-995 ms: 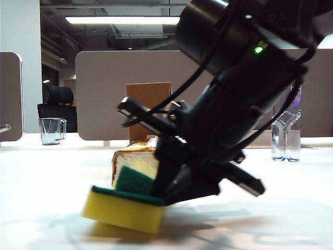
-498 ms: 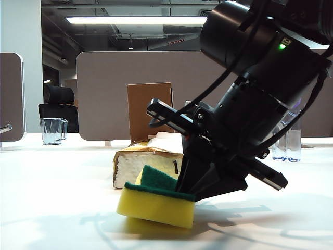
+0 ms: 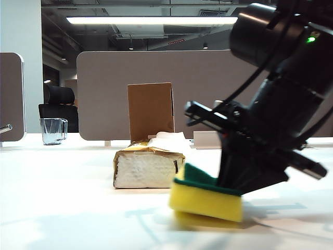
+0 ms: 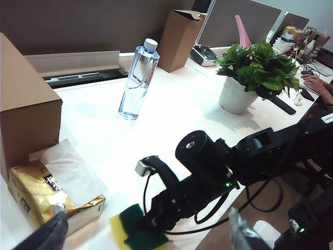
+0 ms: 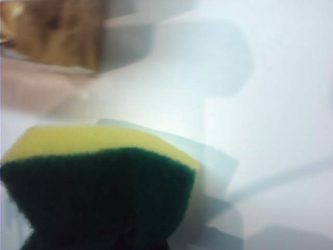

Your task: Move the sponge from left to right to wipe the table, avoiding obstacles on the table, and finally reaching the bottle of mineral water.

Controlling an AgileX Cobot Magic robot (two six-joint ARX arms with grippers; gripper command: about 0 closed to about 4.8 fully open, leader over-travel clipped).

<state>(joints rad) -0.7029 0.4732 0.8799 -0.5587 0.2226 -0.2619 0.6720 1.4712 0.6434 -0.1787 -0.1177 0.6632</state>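
Observation:
The yellow sponge [image 3: 207, 201] with its green top [image 5: 104, 182] lies slightly tilted, low on the white table [image 3: 62, 198], in front and to the right of the gold tissue pack [image 3: 148, 166]. My right gripper [image 3: 231, 182] is shut on the sponge's green side [image 4: 136, 235]. The brown cardboard box [image 3: 151, 111] stands behind the tissue pack. In the exterior view the right arm hides the bottle of mineral water; the left wrist view shows the bottle [image 4: 138, 79] upright farther along the table. My left gripper [image 4: 146, 221] hangs open and empty above the scene.
A clear glass mug [image 3: 53, 130] stands at the far left. The left wrist view shows a second cardboard box [image 4: 179, 39] beyond the bottle, a potted plant [image 4: 250, 73] and a grey partition along the table's back.
My right arm has carried the sponge to the right, from in front of the tissue pack to past its right end. The arm now covers the bottle in the exterior view.

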